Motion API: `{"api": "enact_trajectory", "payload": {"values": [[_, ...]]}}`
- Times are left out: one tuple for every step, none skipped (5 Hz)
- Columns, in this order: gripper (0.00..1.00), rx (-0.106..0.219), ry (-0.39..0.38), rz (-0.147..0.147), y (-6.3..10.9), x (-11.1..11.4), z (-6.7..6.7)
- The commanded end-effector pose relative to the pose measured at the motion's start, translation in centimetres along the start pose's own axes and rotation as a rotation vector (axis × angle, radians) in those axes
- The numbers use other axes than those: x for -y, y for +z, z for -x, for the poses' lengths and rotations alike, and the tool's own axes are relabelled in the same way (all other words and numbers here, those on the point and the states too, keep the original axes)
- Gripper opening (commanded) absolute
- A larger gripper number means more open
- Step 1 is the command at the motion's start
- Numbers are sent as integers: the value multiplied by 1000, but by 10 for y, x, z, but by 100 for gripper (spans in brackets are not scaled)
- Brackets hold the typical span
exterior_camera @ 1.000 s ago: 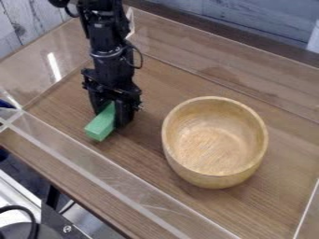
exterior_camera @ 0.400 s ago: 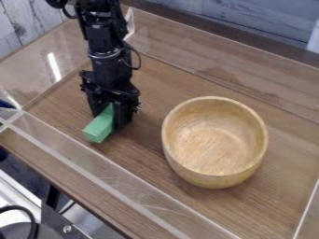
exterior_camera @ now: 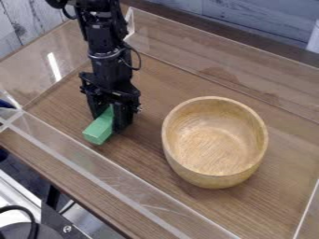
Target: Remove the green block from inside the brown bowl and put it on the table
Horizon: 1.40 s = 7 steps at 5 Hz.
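One counter (exterior_camera: 200,61), wood-grain, clear wall along the near edge, carries the lot. Next in size, the arm (exterior_camera: 104,37): black, coming in from the top left, reaching down to the counter on the left side of the view. Then the brown bowl (exterior_camera: 214,142), round, light wood, thick rim, upright at right, nothing in it, well apart from the arm. End effector (exterior_camera: 103,119) is low, just over the wood, pressed together on the green block as far as the view shows; the tips are dark and partly lost against the arm, so exact contact is hard to read. Smallest, the green block (exterior_camera: 96,130): outside the bowl, to its left, lower end poking out toward the near wall, upper end hidden by the fingers. Looks a bit tilted; can't tell if its underside sits fully on the wood. Step in hand is likely set-down and release, task nearly done. To do it well: ease down till the block lies flat, no pushing into the wood, spread the fingers slowly and evenly, then lift straight up so neither tip drags it. Keep off the near wall, block is close to it. Main risk: letting go while tilted, block tips or skids.
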<state>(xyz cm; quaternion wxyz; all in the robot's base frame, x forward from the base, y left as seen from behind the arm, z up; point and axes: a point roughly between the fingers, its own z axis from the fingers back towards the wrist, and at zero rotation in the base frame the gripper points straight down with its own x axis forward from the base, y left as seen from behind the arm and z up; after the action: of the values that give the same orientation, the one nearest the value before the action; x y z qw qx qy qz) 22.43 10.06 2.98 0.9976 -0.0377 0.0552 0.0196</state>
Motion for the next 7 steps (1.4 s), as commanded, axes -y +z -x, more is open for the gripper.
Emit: {"api": "enact_trajectory", "payload": {"values": [[0,74,7,-23,23,-3,-10],[0,75,11,-19,26,-2,-11],[0,77,16,-15,29,-1,-11],[0,75,19,-17,27,-2,-11],[0,71,21,-21,24,-3,-11],[0,66,24,-24,21,-5,-11],[0,62,27,-28,17,-6,-10]]}}
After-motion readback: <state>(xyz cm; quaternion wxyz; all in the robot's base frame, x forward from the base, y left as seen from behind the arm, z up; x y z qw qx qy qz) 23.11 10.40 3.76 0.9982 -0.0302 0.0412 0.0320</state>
